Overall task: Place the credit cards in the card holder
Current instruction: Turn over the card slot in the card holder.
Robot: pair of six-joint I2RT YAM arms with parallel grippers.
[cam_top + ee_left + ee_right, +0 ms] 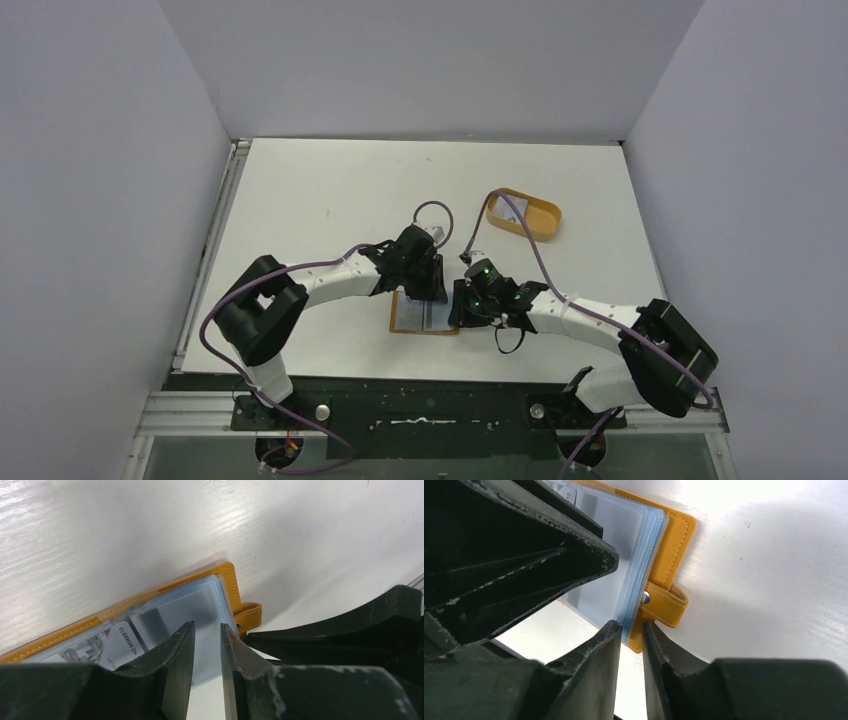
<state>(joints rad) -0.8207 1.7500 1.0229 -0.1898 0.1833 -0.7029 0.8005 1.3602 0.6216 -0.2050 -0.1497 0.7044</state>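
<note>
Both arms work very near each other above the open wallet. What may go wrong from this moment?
1. The left pincer and right pincer crowd the same card holder; they may collide.
2. The right pincer sits at the edge of the clear sleeves; a pull might drag the holder or bend a sleeve.

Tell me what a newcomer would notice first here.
The open card holder lies on the table near the front, clear sleeves showing. The left gripper and right gripper meet over it, jaws narrowly apart at the sleeves. An orange oval tray sits apart, far right.
</note>
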